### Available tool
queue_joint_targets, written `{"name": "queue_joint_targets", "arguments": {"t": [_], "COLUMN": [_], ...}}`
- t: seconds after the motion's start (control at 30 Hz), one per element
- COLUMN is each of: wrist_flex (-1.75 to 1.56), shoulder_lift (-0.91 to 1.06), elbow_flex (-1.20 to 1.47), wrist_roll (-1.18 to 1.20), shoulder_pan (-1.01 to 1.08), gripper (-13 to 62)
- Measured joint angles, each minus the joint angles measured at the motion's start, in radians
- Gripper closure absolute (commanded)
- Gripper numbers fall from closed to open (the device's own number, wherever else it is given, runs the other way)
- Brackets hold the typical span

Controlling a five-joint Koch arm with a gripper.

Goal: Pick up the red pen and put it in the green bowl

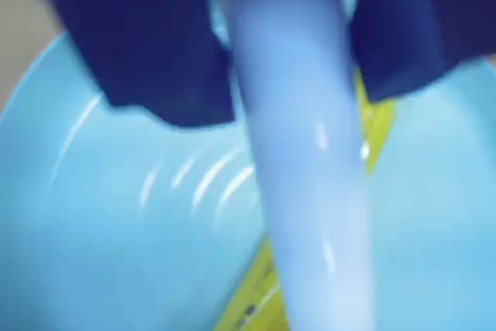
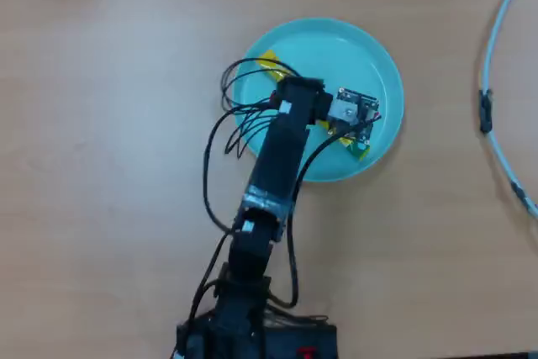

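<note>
**Pen held over the dish**

In the wrist view, the frame is filled almost wholly by the green bowl [image 1: 93, 253], whose glossy floor carries curved streaks of reflected light. Two dark jaws are seen at the top of the picture, one to the left and one to the right, and the pale barrel of the red pen [image 1: 306, 160] runs between them, from the top edge down to the bottom edge. The gripper [image 1: 291, 91] is closed far enough for both jaws to press against the barrel, so the pen is held. The picture is blurred, and the pen's cap cannot be made out. A flat yellow sachet [image 1: 252, 304] is seen lying on the bowl's floor beneath the pen, showing on both sides of the barrel.

In the overhead view, the green bowl [image 2: 370, 56] is seen on a wooden table [image 2: 101, 124], with the arm [image 2: 277, 157] reaching from the bottom edge so that its wrist hangs over the dish. The gripper and pen are hidden under the wrist hardware. Yellow ends of the sachet [image 2: 269, 61] show at either side of the wrist. A pale hoop [image 2: 496, 31] lies at the right edge, well apart from the bowl
</note>
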Motion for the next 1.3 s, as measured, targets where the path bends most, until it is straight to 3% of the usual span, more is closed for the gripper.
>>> {"name": "queue_joint_targets", "arguments": {"t": [0.47, 1.07, 1.3], "wrist_flex": [-0.008, -0.009, -0.009], "shoulder_lift": [-0.121, -0.202, -0.204], "elbow_flex": [0.0, -0.002, -0.002], "wrist_roll": [-0.003, -0.023, -0.021], "shoulder_pan": [0.049, 0.041, 0.028], "gripper": [54.3, 11.1, 8.8]}}
